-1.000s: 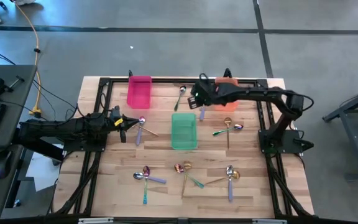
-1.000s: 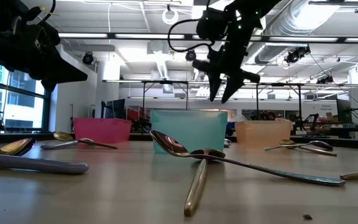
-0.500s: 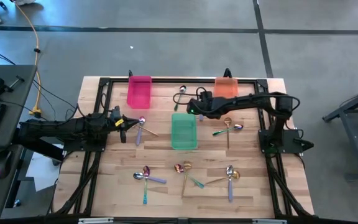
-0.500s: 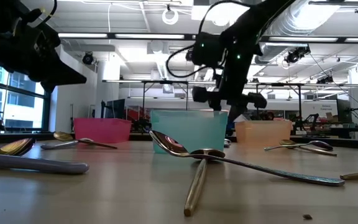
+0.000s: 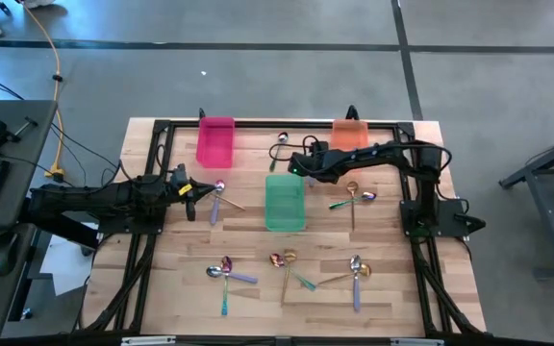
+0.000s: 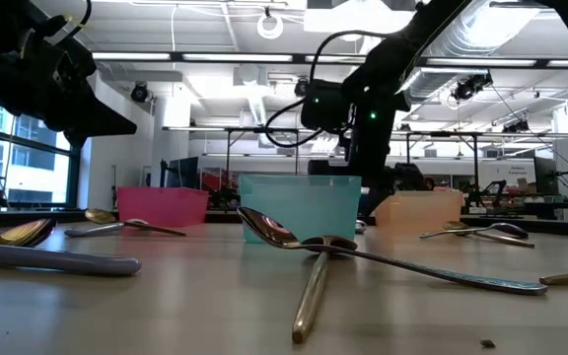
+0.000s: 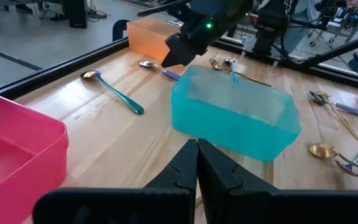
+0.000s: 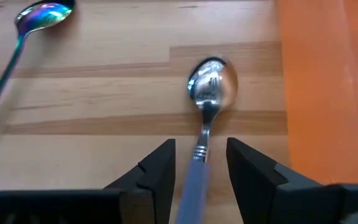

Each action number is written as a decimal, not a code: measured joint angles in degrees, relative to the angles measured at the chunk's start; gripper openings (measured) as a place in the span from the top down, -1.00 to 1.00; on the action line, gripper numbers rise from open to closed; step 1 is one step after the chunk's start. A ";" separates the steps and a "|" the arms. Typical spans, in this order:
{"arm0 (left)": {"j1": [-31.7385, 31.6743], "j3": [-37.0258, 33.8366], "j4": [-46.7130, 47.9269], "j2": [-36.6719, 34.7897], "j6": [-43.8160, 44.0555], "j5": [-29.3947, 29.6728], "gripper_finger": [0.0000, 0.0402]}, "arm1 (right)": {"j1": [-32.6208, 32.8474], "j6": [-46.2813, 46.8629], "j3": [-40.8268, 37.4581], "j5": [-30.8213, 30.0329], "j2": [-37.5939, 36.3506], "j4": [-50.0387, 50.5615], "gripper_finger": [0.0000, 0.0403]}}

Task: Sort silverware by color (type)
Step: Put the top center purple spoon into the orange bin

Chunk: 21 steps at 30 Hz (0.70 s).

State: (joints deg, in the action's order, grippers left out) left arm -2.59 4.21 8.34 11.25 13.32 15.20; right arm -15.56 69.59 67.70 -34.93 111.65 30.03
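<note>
The right arm has dropped from well above the counter a second ago to table height, behind the translucent teal plastic bin, toward the counter's far edge. Its right pincer now sits low with its two dark fingers parted narrowly, one on each side of a thin spoon with a shiny silver bowl and purple handle. The handle runs straight into the gap between the fingers, while the bowl lies just ahead of the fingertips. The fingers do not yet appear to touch the handle. This suggests the descent is done and closing on the handle is the next step.

The translucent orange plastic bin lies just beside this spoon, near the counter's far right corner. An iridescent spoon with a teal handle lies a little way off on the other side.

The left pincer has not moved; it waits near the counter's left edge with its fingers pressed together, holding nothing. The translucent pink plastic bin stands by the far edge. The other gold, purple-handled and teal-handled spoons are scattered across the wooden counter, mostly toward its near edge, so sorting looks to be at an early stage.
</note>
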 joint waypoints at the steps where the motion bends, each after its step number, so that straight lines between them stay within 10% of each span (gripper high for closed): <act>1: 0.00 0.00 -0.02 0.00 0.00 0.00 1.00 | -0.22 -0.01 0.00 0.05 0.22 0.06 0.36; 12: 0.01 0.00 0.02 0.13 0.02 0.00 1.00 | -0.50 -0.86 0.25 1.53 4.18 -0.80 0.41; 21: 0.00 0.00 -0.01 0.13 0.04 0.00 1.00 | 0.21 -5.40 0.20 2.70 4.22 -0.50 0.88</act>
State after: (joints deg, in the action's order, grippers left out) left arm -2.59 4.21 8.33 11.38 13.37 15.20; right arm -15.35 64.20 67.90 -32.23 115.87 29.53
